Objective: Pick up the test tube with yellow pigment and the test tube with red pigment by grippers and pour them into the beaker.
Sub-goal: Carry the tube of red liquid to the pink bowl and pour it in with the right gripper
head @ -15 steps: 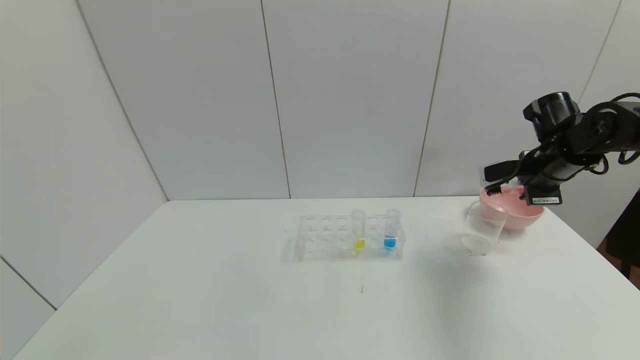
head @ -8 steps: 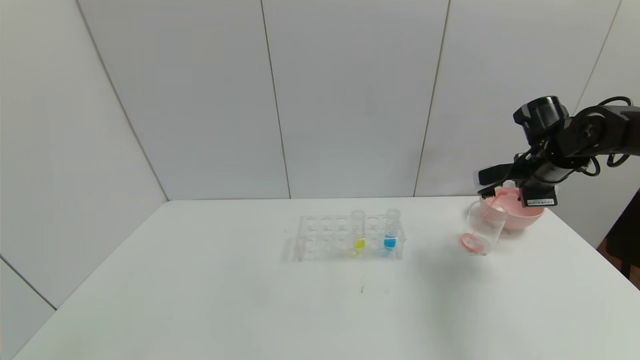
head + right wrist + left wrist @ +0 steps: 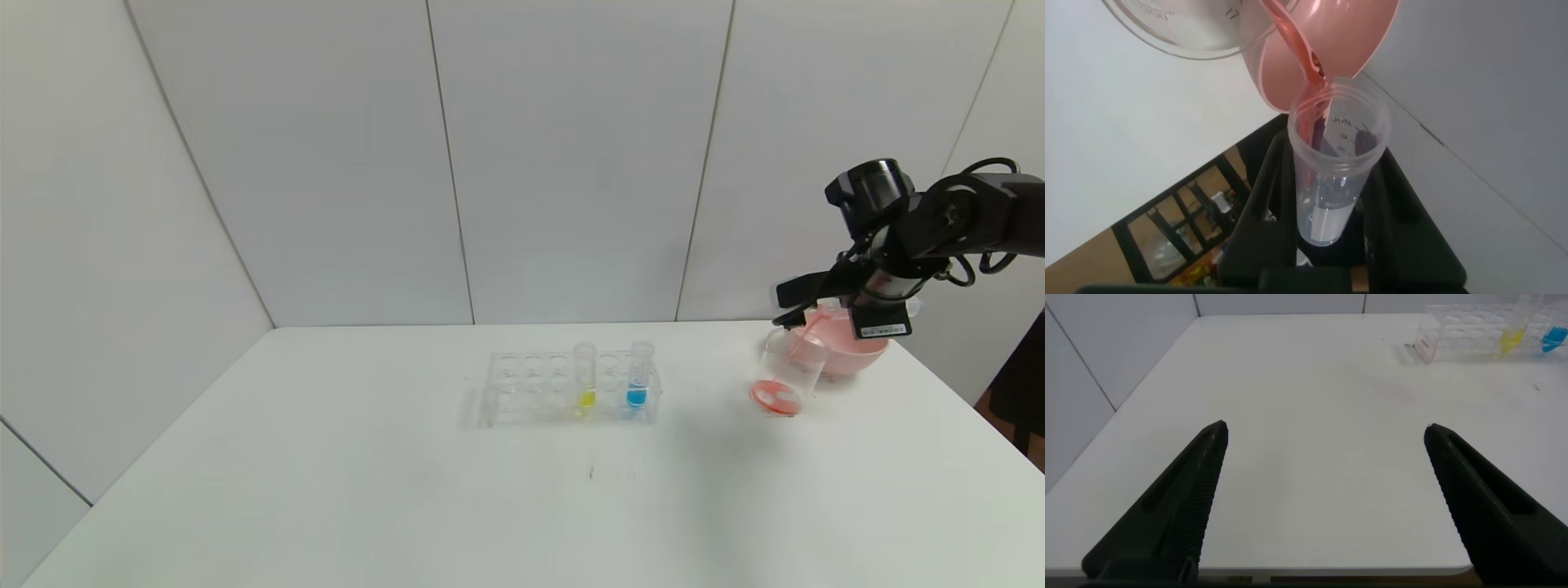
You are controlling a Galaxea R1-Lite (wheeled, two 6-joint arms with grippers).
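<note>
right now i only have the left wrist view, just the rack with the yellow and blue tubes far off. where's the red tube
Observer: The right gripper holds the red tube, tipped over the beaker.
Operator: is it pouring
Observer: Yes. A red stream runs from the tube's mouth, and a red pool lies in the beaker's bottom.
Operator: anything near the beaker
Observer: A pink bowl stands just behind it.
</note>
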